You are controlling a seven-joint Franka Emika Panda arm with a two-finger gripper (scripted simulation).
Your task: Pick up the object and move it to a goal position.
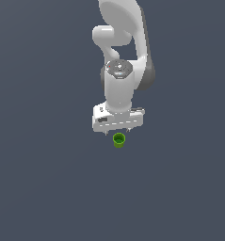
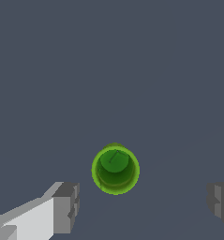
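Grey-tipped fingers (image 2: 66, 206) spread wide, jaws released, gripping nothing. Seen through the wrist view, one finger on each side of the frame, with the object (image 2: 115, 169) in the gap between them, touching neither. Bright green, cup-like, upright, hollow centre darker than the rim. In the exterior view, gripper (image 1: 117, 132) pointing straight down from a white hand, object (image 1: 118, 140) just below the fingertips and roughly centred under them, much narrower than the hand. Whether fingertips reach level with the cup's rim: cannot tell. Above the hand, white arm (image 1: 119, 84) rising in stacked joints toward the top edge. All around, plain dark slate-blue floor (image 1: 43, 179).
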